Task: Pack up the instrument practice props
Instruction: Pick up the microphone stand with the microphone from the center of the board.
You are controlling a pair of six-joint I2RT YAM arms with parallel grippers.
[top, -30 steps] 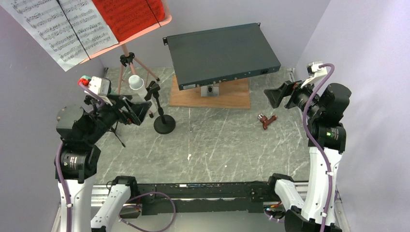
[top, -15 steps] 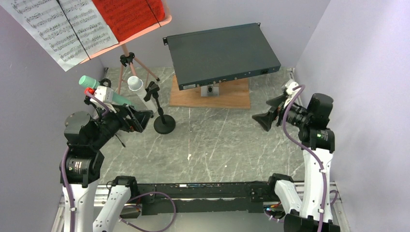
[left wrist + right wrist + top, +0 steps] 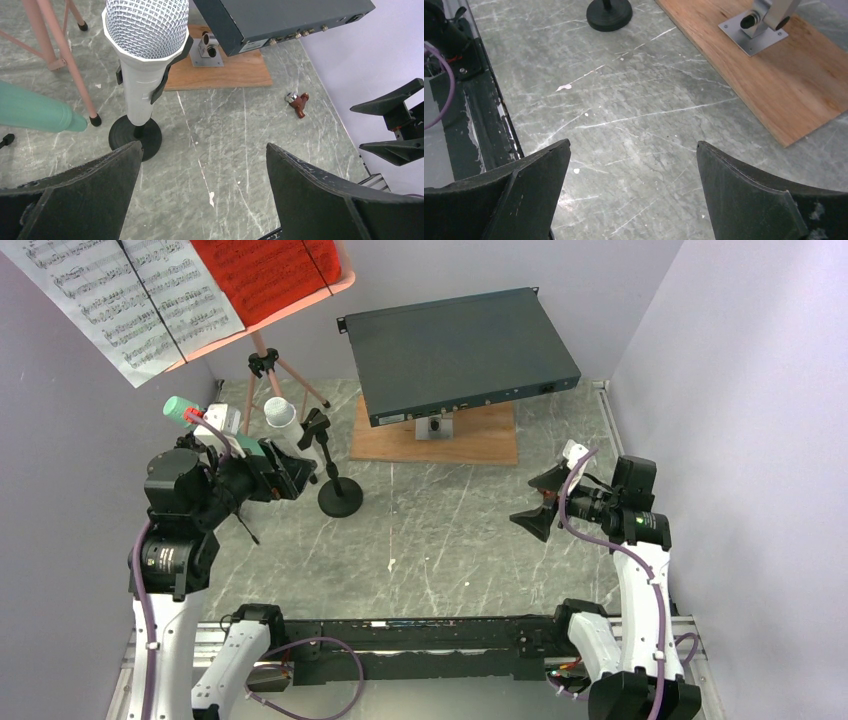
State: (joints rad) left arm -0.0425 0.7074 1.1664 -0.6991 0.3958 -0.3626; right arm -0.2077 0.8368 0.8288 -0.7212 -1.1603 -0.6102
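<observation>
Pale lavender walls [image 3: 740, 360] close the left, right and top of the frame — plain, evenly lit. The middle is a grey, white-veined tabletop [image 3: 450, 540], a wooden board [image 3: 480, 445] at upper centre.

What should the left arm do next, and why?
Probably ease the left gripper forward and slightly left toward the white microphone clipped in the black round-based stand. Its jaws are open and empty, and the microphone stands just ahead, left of centre in the wrist view.

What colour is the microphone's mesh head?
Silvery white; the microphone shows best in the left wrist view.
</observation>
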